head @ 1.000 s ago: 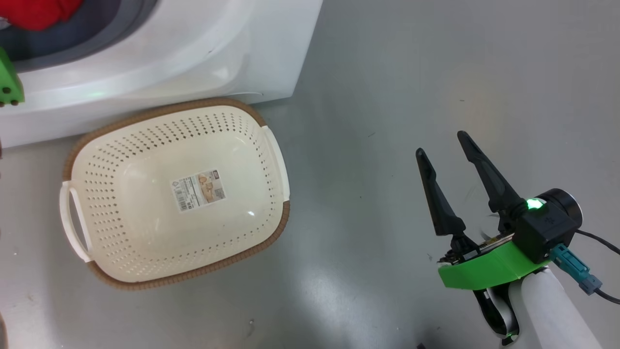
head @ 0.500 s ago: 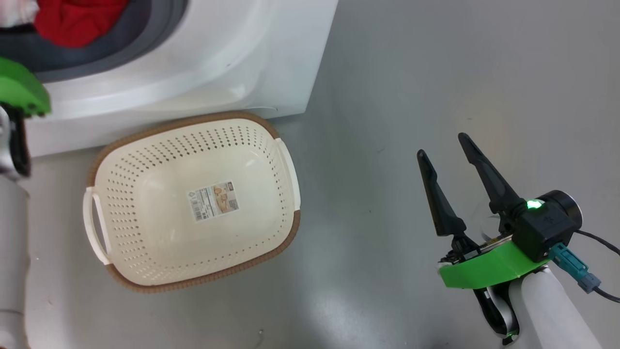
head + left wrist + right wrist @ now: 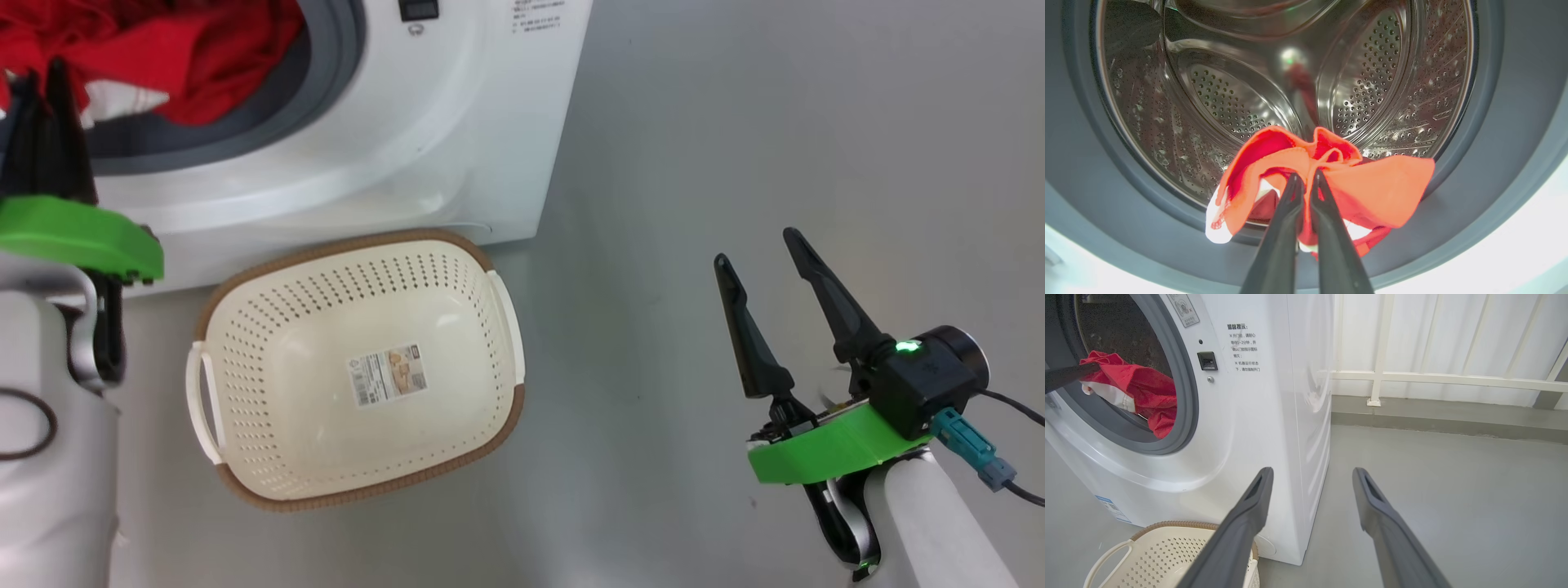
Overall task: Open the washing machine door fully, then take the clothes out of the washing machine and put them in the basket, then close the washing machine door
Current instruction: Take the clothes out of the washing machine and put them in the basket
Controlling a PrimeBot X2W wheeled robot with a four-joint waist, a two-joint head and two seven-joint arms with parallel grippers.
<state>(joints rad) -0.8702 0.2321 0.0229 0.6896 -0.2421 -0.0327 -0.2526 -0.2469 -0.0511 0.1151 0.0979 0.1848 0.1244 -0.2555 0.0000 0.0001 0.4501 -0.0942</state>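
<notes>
Gripping a fold of the clothes (image 3: 1380,192) at the mouth of the washing machine (image 3: 424,147), the left gripper (image 3: 1306,175) has its two dark fingers pressed together on the red fabric.

Head view: the pinched garment sits at 10 o'clock. It drapes across the grey gasket (image 3: 335,73), with white trim showing beside the fingers.

Left wrist view: the perforated steel drum (image 3: 1229,94) lies behind the fabric, toward 12 o'clock.

The basket (image 3: 277,367) stands on the grey floor (image 3: 653,204) at 8 o'clock of the head view, just beside the machine's front. A barcode sticker (image 3: 390,376) lies on its bare bottom.

The right gripper (image 3: 755,247) hovers at 4 o'clock over the floor, well apart from basket and machine. Its fingers are spread wide with nothing between them.
</notes>
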